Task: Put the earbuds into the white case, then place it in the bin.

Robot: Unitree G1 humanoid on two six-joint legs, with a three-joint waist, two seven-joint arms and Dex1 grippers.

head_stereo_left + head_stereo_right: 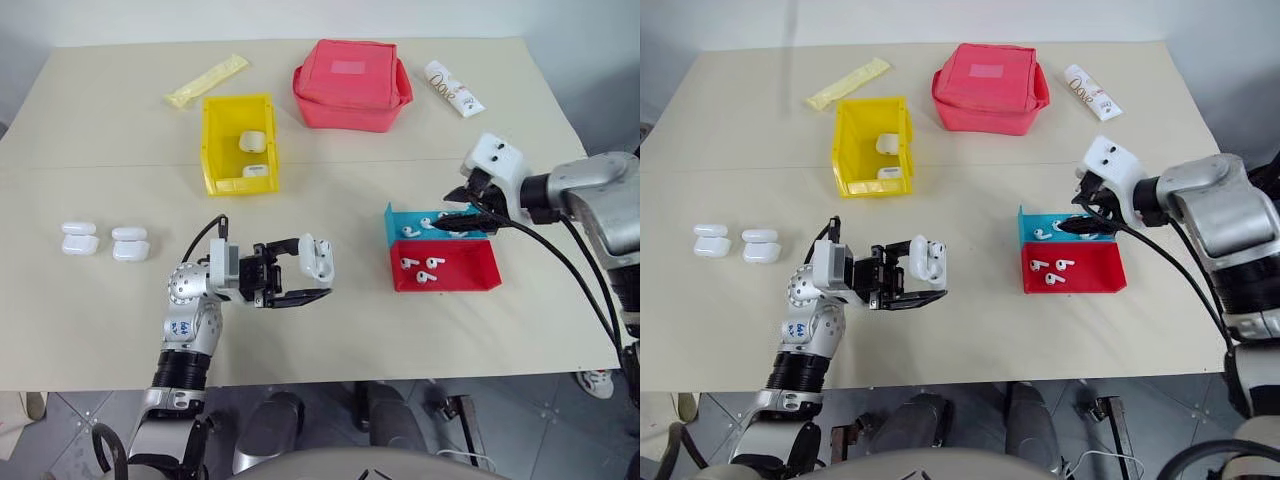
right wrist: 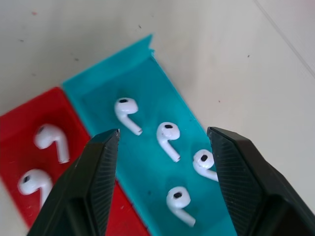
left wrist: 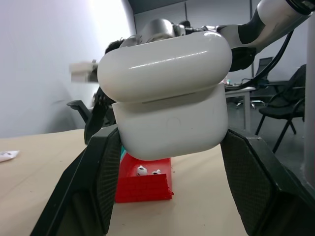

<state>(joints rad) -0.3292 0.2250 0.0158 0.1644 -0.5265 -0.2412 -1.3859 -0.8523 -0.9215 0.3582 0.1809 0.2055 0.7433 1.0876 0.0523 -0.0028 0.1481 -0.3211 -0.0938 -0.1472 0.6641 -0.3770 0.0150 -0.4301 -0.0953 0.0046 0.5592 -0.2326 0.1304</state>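
My left gripper [image 1: 303, 272] is shut on a white case [image 1: 317, 258] and holds it above the table's front middle. In the left wrist view the white case [image 3: 167, 98] sits between both black fingers [image 3: 93, 187], its lid slightly ajar. My right gripper [image 1: 456, 222] hangs open over the blue tray [image 1: 392, 222]. In the right wrist view the right gripper [image 2: 163, 135] straddles several earbuds [image 2: 168, 135] in the blue tray [image 2: 98, 93], touching none. More earbuds [image 1: 427, 276] lie in the red tray [image 1: 470, 275]. The yellow bin [image 1: 213, 140] stands behind, with two cases [image 1: 253, 141] inside.
Two spare white cases [image 1: 79, 238] lie at the left. A red fabric pouch [image 1: 350, 85], a yellow packet [image 1: 207, 80] and a white tube [image 1: 454, 88] lie along the back. The table's front edge is near my left arm.
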